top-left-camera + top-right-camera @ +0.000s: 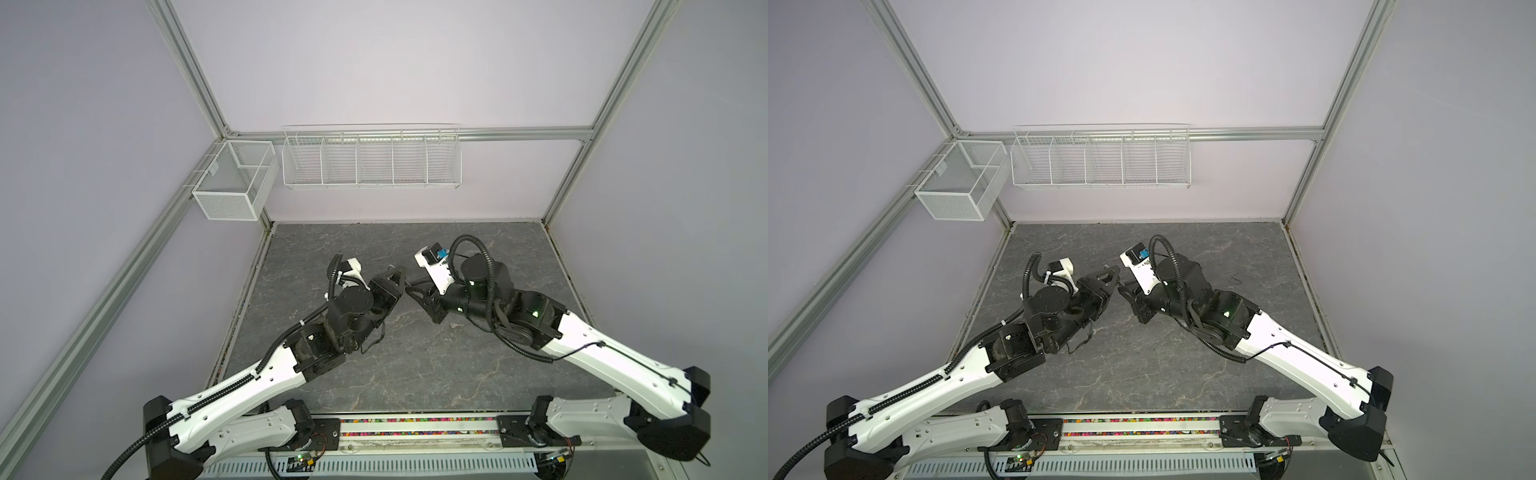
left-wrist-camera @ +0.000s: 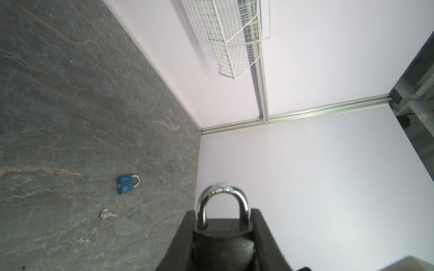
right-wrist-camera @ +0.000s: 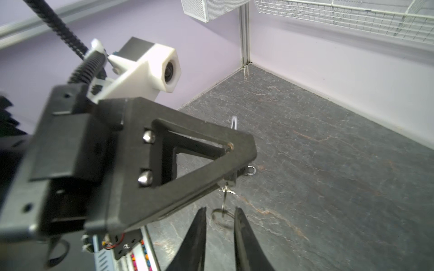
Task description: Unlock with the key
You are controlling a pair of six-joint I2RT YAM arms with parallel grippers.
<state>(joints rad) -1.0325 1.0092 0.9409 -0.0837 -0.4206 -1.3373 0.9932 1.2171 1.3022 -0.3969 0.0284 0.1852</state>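
Along the near edge runs a metal rail (image 1: 415, 432) with a strip of coloured beads, and both arm bases are bolted to it. Beyond it lies the table (image 1: 415, 365), a dark grey slab veined like stone, with pale and rust-coloured cracks.

Over the middle of the table the two arms meet tip to tip. The left gripper (image 1: 398, 275) is clamped on a black padlock (image 2: 223, 234), whose silver shackle (image 2: 223, 191) sticks out past the fingers. The right gripper (image 3: 220, 211) faces it with its jaws narrowly apart and gripping nothing. A key (image 3: 226, 188) juts from under the left gripper's fingers, and its ring (image 3: 220, 214) hangs at the gap between the right fingertips; I cannot tell whether they touch it.

On the right half of the table, seen only from the left wrist, a blue padlock (image 2: 124, 185) lies flat with a small key (image 2: 108, 214) near it.

Farther off, plain lilac walls (image 1: 395, 62) rise inside an aluminium frame (image 1: 519, 134). A white mesh basket (image 1: 232, 187) hangs on the left wall and a long wire rack (image 1: 370, 160) with compartments on the far one.
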